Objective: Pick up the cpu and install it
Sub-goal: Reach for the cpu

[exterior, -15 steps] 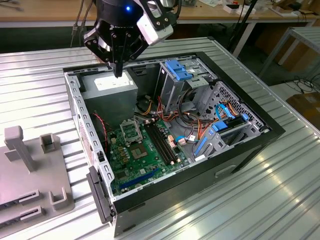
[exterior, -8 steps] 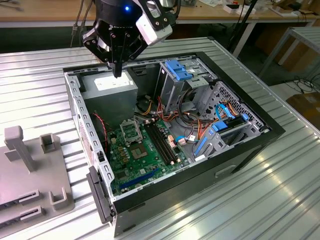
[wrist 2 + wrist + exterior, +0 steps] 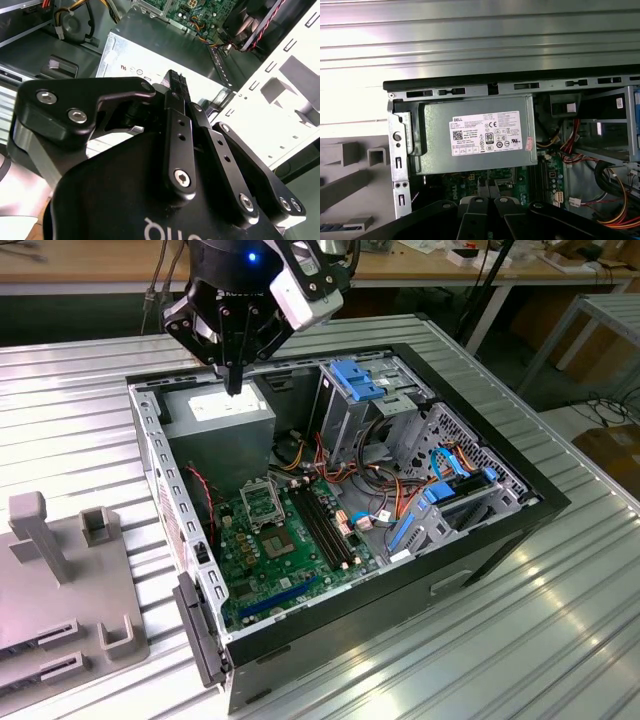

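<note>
A ribbed metal table (image 3: 560, 620) carries an open computer case (image 3: 400, 610), which lies on its side across the table's middle. A grey fixture plate (image 3: 60, 590) sits at the table's edge on the exterior view's left. Inside the case, the power supply (image 3: 220, 420) fills the far corner on that same side. The green motherboard (image 3: 290, 560) covers the case floor beside it, toward the near wall.

The gripper (image 3: 232, 385) hangs above the power supply, apart from it and pointing down. In the second wrist view its fingers (image 3: 177, 125) are pressed together into a narrow tip; they pinch nothing. The processor socket (image 3: 262, 502), a square metal frame on the motherboard just beside the power supply, looks unfilled, with a dark middle. Where the cpu is I cannot tell: it is not between the fingers.

By my judgement the install is not yet done, and the work stands at the fetching stage. Seating would call for the chip to be held flat and square to the socket frame. It would need lowering gently, clear of the cables (image 3: 330, 465) near the socket.
</note>
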`<state>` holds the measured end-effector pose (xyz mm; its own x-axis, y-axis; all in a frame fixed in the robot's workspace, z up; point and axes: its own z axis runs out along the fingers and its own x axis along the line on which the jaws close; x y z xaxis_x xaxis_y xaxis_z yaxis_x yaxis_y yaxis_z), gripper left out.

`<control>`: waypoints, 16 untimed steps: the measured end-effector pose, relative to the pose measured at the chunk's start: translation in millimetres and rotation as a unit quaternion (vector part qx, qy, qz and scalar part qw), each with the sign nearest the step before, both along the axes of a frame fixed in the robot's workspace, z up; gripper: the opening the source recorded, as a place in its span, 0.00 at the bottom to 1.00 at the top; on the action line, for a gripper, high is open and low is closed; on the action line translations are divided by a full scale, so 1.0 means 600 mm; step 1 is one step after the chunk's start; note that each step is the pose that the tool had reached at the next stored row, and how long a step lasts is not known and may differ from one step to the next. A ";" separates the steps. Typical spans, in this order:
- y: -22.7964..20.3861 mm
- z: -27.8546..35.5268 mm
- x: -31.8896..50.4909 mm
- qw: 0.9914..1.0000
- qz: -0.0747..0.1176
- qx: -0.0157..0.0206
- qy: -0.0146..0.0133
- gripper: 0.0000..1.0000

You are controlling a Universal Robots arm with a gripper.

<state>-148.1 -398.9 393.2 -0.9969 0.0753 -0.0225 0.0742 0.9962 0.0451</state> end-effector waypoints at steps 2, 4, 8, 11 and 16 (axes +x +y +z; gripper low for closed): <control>0.0000 0.000 -0.001 1.000 0.000 0.000 0.000 0.11; 0.0000 0.000 -0.001 1.000 0.000 0.000 0.000 0.11; 0.0000 0.000 -0.003 1.000 0.000 0.000 0.000 0.11; 0.0000 0.000 -0.004 1.000 0.000 0.000 0.000 0.11; 0.0000 0.000 -0.005 1.000 0.000 0.000 0.000 0.11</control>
